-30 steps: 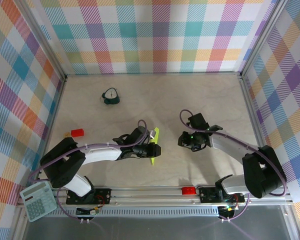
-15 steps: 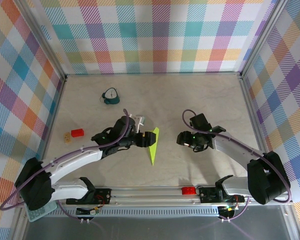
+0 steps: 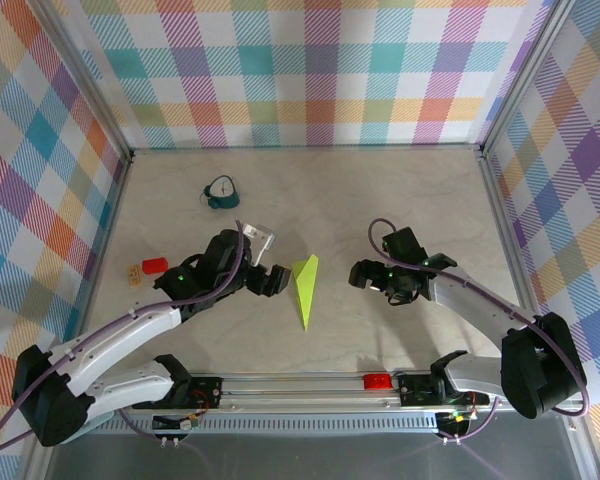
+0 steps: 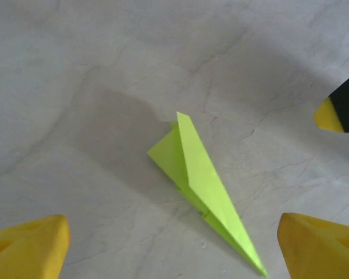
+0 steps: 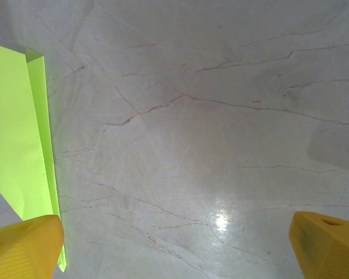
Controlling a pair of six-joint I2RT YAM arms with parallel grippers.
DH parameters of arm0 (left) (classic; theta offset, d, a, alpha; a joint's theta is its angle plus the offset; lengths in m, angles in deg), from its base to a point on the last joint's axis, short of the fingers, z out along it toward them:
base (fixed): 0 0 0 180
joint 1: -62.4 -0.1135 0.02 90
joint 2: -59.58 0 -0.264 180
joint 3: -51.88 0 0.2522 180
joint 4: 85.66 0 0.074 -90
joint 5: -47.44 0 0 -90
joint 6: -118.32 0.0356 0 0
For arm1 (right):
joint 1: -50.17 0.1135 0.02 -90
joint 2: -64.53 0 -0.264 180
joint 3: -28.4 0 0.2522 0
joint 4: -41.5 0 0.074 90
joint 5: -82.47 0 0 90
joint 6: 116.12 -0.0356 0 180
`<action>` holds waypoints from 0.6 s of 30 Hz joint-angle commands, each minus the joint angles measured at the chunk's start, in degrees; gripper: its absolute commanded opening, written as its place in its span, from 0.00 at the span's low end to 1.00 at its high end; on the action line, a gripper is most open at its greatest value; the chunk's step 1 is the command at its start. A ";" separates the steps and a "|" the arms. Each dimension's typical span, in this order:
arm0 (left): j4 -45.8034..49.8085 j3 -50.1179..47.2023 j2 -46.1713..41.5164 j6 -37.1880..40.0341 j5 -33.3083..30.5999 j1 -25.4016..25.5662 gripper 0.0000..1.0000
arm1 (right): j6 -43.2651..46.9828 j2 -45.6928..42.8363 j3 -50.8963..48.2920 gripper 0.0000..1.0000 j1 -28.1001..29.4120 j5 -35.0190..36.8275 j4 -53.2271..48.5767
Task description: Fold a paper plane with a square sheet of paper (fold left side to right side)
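Left gripper (image 3: 273, 281) is hanging loose with its jaws spread wide and nothing in them. In the wrist view the yellow fingertips (image 4: 28, 249) sit far apart at the bottom corners, with the plane on the table below showing between them. Same deal on the right gripper (image 3: 364, 275): wide apart and empty, with one yellow fingertip (image 5: 24, 244) in each bottom corner of its own camera.

The plane (image 3: 304, 288) lies on the table (image 3: 400, 200) between the two grippers and touches neither. The left gripper is just beside it and the right one is a bit further off. It's a slim lime dart with its sharp tip toward the arm bases and its wide end toward the back wall. The left wrist view shows the layered folds, one flap slightly raised. The paper is plain, no print on it.

Further out on the left there's a small red block (image 3: 156, 266) with a tiny tan thing (image 3: 134, 273) next to it, too small to tell what it is. A little teal clock (image 3: 221, 192) sits toward the back, its face too small to read. Pastel plaid walls (image 3: 300, 70) all around.
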 commanded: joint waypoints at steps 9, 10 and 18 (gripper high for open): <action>-23.92 -22.18 -13.34 29.26 1.56 -0.67 0.99 | -0.28 7.15 4.46 0.99 3.23 -3.60 -1.62; -24.98 -23.61 -14.27 30.88 2.70 -0.69 1.00 | -0.42 7.69 5.30 0.99 3.71 -3.33 -2.11; -22.92 -25.88 -16.71 37.84 1.27 -0.95 1.00 | -2.75 14.40 15.08 0.99 10.84 0.25 -5.55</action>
